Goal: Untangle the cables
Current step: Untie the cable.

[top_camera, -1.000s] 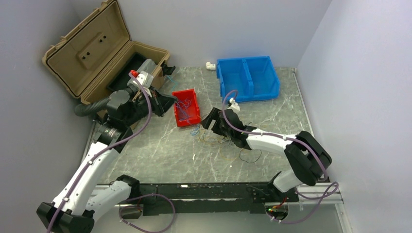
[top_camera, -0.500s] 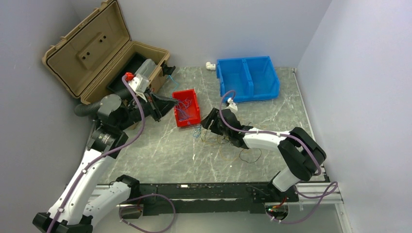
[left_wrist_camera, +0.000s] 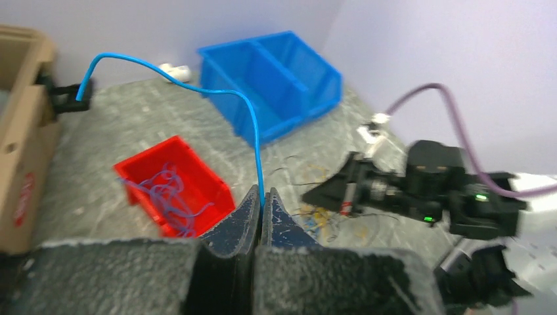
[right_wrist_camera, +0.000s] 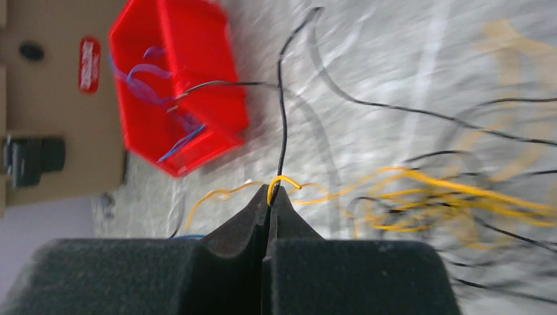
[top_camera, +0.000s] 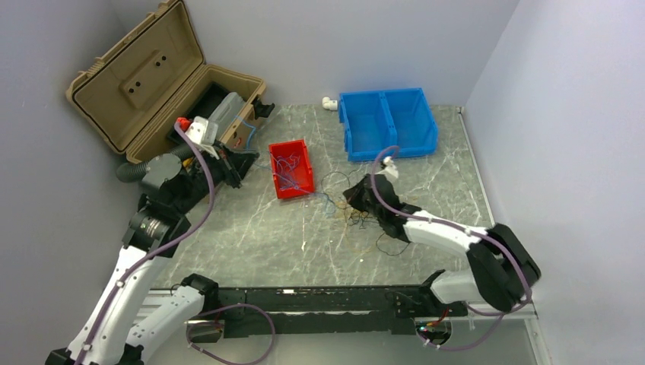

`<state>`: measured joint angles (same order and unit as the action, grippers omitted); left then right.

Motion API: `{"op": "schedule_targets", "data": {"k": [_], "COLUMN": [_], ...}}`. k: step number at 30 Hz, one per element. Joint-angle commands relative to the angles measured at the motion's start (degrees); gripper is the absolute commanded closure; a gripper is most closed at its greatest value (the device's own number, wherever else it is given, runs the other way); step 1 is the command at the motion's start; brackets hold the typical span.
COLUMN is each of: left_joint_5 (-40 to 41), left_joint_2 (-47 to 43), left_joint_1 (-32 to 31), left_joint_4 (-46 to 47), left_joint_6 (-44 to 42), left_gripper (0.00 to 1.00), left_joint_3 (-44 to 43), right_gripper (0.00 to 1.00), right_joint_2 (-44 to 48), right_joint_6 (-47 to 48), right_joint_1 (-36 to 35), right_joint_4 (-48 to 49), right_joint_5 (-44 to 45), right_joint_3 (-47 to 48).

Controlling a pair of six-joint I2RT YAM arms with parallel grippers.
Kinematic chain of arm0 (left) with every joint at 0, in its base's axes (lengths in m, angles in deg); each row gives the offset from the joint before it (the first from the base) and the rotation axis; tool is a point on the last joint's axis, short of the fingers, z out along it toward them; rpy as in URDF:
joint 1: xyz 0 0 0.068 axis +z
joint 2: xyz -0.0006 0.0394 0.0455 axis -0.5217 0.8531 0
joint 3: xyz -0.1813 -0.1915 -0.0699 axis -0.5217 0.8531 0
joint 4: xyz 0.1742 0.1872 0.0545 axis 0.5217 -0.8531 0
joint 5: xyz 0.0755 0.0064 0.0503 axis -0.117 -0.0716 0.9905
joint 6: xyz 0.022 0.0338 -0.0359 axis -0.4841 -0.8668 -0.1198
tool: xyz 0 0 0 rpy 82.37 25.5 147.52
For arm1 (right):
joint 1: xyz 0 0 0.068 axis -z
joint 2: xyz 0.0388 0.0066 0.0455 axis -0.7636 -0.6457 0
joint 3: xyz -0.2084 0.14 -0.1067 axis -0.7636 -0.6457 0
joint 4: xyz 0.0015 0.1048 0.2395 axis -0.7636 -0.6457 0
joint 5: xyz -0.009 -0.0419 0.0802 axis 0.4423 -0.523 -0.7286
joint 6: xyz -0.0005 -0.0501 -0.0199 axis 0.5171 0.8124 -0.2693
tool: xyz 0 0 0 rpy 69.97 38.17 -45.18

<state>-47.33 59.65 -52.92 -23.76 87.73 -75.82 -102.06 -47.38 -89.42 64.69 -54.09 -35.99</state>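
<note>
The cables lie as a loose tangle [top_camera: 363,219] of yellow and black wires on the marble table. My right gripper [right_wrist_camera: 269,195] is shut on a black wire [right_wrist_camera: 282,131], with a yellow wire [right_wrist_camera: 284,180] looped over its tips; in the top view the right gripper [top_camera: 354,199] sits at the tangle's left edge. My left gripper [left_wrist_camera: 261,194] is shut on a single blue wire [left_wrist_camera: 253,125] that arcs up and left towards the case latch. In the top view the left gripper [top_camera: 243,157] hangs left of the red bin [top_camera: 291,169], which holds several blue wires [left_wrist_camera: 161,193].
An open tan case [top_camera: 152,84] stands at the back left, with a black corrugated hose [top_camera: 137,169] beside it. A blue two-compartment bin [top_camera: 388,122] sits at the back, a small white fitting [top_camera: 328,103] to its left. Walls close in on three sides.
My right gripper has shut on the black wire and moved a little to the right. The left arm has drawn back to the left with the blue wire.
</note>
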Motion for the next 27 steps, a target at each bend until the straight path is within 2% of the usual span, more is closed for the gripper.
{"op": "schedule_targets", "data": {"k": [1,3,5,9,14,18,21,27], "left_joint_5": [17.0,22.6,29.6,36.1,39.2,45.6,43.1,25.0], "left_joint_2": [-3.0,-3.7,-4.1,-4.4,-4.5,-4.6,-6.3,-6.1], "left_joint_1": [0.0,0.1,0.2,0.5,0.5,0.6,0.6,0.6], "left_joint_4": [-6.4,-9.1,-11.3,-13.8,-15.0,-17.7,-15.1,-8.1], "left_joint_6": [-1.5,-1.6,-1.3,0.0,2.3,2.8,0.6,-2.1], "left_gripper": [1.0,1.0,1.0,1.0,1.0,1.0,1.0,1.0], "left_joint_3": [-1.7,-1.7,-2.1,-2.3,-2.8,-4.3,-3.1,-0.6], "right_gripper": [1.0,1.0,1.0,1.0,1.0,1.0,1.0,1.0], "right_joint_2": [10.6,16.3,22.3,32.9,39.4,41.1,41.8,40.5], "right_joint_6": [-0.4,0.1,0.0,-1.0,-3.9,-8.7,-3.9,10.7], "right_joint_1": [8.2,13.0,17.1,21.4,22.6,22.6,22.6,22.6], "right_joint_4": [-9.4,-12.9,-18.8,-27.6,-36.5,-43.5,-41.0,-29.9], "right_joint_5": [5.8,7.5,13.2,22.3,29.6,35.8,34.4,22.2], "right_joint_3": [-5.5,-8.4,-10.7,-12.7,-11.7,-9.6,-9.6,-10.2]}}
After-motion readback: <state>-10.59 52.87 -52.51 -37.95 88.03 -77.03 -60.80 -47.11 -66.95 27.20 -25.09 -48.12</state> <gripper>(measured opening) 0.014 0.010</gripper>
